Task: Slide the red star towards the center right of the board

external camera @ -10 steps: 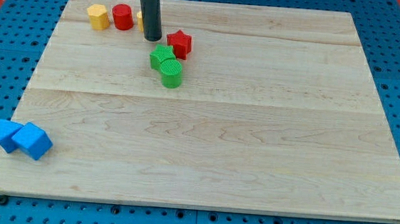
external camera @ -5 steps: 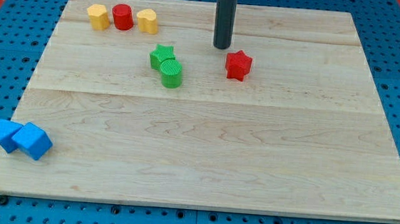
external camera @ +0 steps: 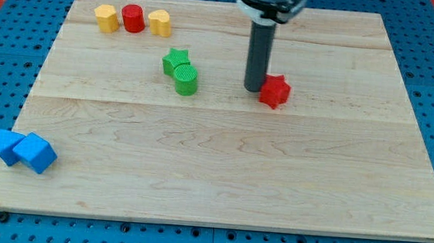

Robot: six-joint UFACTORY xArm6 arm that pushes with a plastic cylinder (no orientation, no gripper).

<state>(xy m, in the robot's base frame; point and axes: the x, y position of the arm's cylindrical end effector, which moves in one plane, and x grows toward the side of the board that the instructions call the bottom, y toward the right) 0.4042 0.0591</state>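
Note:
The red star (external camera: 275, 92) lies on the wooden board (external camera: 220, 176), a little right of the middle and above the board's centre line. My tip (external camera: 254, 89) stands right at the star's left side, touching it or nearly so. The dark rod rises from there to the view's top.
A green star (external camera: 175, 59) and a green cylinder (external camera: 186, 79) sit together left of my tip. A yellow block (external camera: 106, 18), a red cylinder (external camera: 133, 18) and another yellow block (external camera: 159, 23) line the top left. Two blue blocks (external camera: 25, 151) sit at the bottom left.
The red star has slid right and slightly down, away from the green blocks. My tip has followed it to the right and down, staying at its left side.

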